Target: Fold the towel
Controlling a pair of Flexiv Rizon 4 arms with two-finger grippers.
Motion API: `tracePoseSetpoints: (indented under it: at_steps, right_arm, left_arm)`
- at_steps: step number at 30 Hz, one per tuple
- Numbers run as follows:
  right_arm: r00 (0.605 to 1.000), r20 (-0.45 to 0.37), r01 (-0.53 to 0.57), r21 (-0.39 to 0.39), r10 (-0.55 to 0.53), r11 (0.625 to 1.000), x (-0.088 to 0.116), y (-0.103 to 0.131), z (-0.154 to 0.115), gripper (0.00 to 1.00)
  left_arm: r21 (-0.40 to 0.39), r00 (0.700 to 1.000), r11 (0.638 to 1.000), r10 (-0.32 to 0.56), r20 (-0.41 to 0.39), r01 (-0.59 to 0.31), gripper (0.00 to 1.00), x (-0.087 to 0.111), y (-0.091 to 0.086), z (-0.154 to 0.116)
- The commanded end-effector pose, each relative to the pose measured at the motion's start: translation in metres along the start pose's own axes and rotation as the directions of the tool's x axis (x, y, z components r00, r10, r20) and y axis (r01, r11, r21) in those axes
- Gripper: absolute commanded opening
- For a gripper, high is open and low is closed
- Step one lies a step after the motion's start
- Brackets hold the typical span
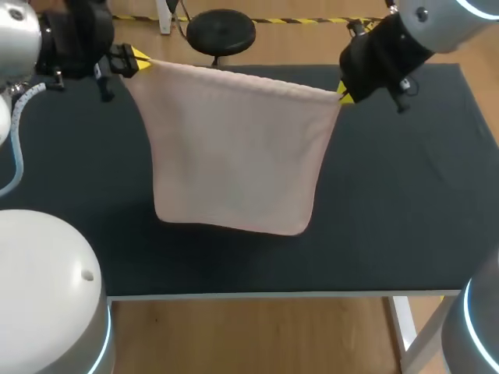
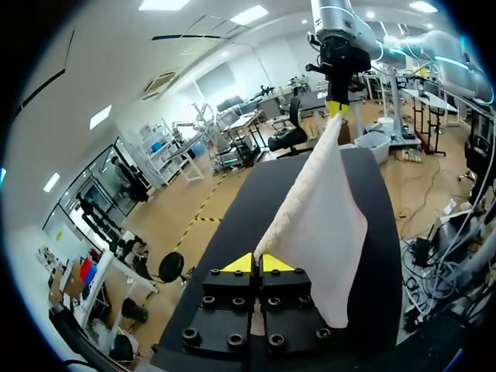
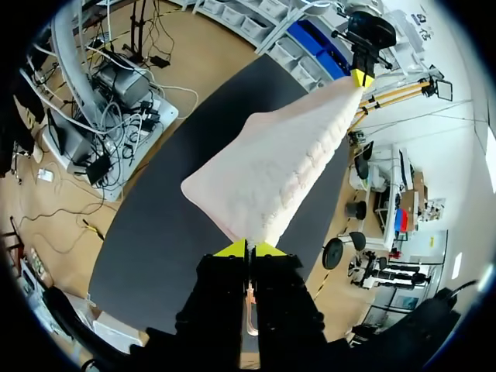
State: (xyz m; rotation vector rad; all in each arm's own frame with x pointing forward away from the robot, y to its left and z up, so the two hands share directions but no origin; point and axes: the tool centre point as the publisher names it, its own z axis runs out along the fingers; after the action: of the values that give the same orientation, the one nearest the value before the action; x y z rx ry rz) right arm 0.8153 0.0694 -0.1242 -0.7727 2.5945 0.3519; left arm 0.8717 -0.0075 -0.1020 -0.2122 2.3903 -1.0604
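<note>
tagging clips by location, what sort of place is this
Likely a robotics lab bench: a black table, and a left end effector and right end effector, both yellow-tipped, holding a pink towel by its corners.

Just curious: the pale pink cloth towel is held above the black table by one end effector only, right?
No, by two: the head view shows the left end effector and right end effector each pinching a corner of the pink towel.

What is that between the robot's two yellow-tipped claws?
Only the towel: its top edge stretches from the left gripper to the right gripper, each pinching one corner. The head view shows it best, and both wrist views agree.
</note>
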Motion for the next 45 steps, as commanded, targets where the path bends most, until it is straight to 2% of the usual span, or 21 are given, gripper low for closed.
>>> tracePoseSetpoints:
  at_steps: [1,5,11,19,31,36,45]
  right_arm:
    - [0.996,-0.091,-0.013,-0.014,0.011,1.000,-0.018,-0.021,0.029,0.00]
    - [0.989,-0.141,-0.042,-0.005,0.041,0.999,-0.027,-0.037,0.054,0.00]
    - [0.981,-0.181,-0.074,-0.019,0.070,0.997,-0.038,-0.058,0.081,0.00]
    - [0.974,-0.206,-0.101,-0.029,0.093,0.994,-0.060,-0.087,0.108,0.00]
    - [0.958,-0.272,-0.106,-0.036,0.092,0.994,-0.106,-0.111,0.151,0.00]
    - [0.947,-0.305,-0.117,-0.033,0.101,0.993,-0.120,-0.125,0.171,0.00]
    - [0.930,-0.350,-0.129,-0.023,0.112,0.991,-0.133,-0.151,0.208,0.00]
  left_arm:
    - [-0.019,0.999,1.000,-0.022,-0.032,0.022,0.00,-0.035,0.014,0.042]
    - [-0.056,0.997,0.997,-0.055,-0.050,0.052,0.00,-0.050,0.023,0.069]
    - [-0.080,0.995,0.995,-0.073,-0.074,0.067,0.00,-0.072,0.028,0.098]
    - [-0.098,0.989,0.991,-0.105,-0.106,0.094,0.00,-0.103,0.037,0.127]
    - [-0.123,0.976,0.979,-0.179,-0.128,0.164,0.00,-0.152,0.056,0.160]
    - [-0.155,0.969,0.974,-0.190,-0.160,0.165,0.00,-0.163,0.063,0.182]
    - [-0.176,0.948,0.958,-0.259,-0.184,0.227,0.00,-0.173,0.077,0.220]
